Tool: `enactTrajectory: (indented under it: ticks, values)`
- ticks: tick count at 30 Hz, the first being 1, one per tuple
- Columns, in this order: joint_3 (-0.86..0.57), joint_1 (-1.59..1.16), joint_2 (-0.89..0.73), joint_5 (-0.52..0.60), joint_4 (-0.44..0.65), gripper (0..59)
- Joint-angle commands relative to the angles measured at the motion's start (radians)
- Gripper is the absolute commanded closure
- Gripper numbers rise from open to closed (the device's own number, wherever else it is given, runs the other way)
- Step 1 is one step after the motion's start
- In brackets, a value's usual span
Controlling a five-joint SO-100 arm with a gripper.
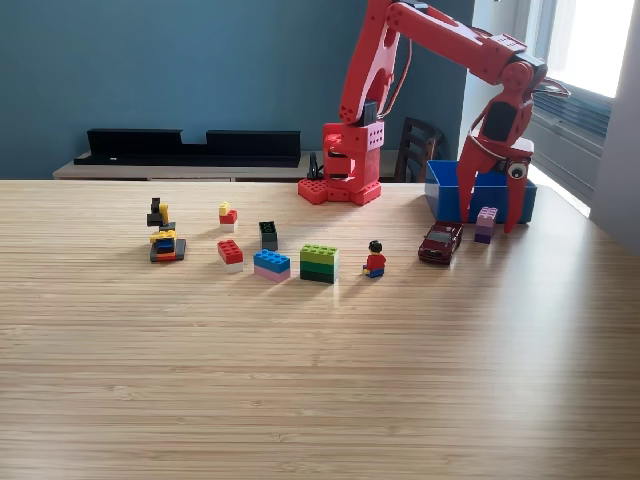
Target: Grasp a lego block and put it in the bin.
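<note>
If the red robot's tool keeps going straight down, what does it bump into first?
Probably the table top, with its fingertips; the purple block sits between the open fingers of the tool pointing down at the table. Depth is hard to judge from this one view.

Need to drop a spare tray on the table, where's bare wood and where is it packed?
Free: the whole near half of the table, in front of the row running from the green block to the minifigure. Also the exterior view's far left, beyond the black-and-yellow pile. Crowded: the exterior view's right, where the gripper straddles a purple block between the toy car and the bin.
</note>
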Motion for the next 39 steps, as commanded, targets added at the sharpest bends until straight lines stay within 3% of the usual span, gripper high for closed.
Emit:
enactTrajectory:
  ticks: [1, 22, 24, 27, 28, 34, 39]
  values:
    - [-0.009, 0.002, 0.026, -0.012, -0.023, 34.8]
    - [0.044, 0.067, 0.018, -0.029, -0.169, 37.7]
    - [0.046, 0.072, 0.018, -0.032, -0.176, 41.0]
    - [0.051, 0.074, 0.018, -0.021, -0.190, 56.9]
    - [0.051, 0.074, 0.018, -0.015, -0.193, 58.5]
    - [0.031, 0.074, 0.028, -0.008, -0.186, 58.5]
    - [-0.104, 0.072, 0.031, -0.009, -0.035, 58.5]
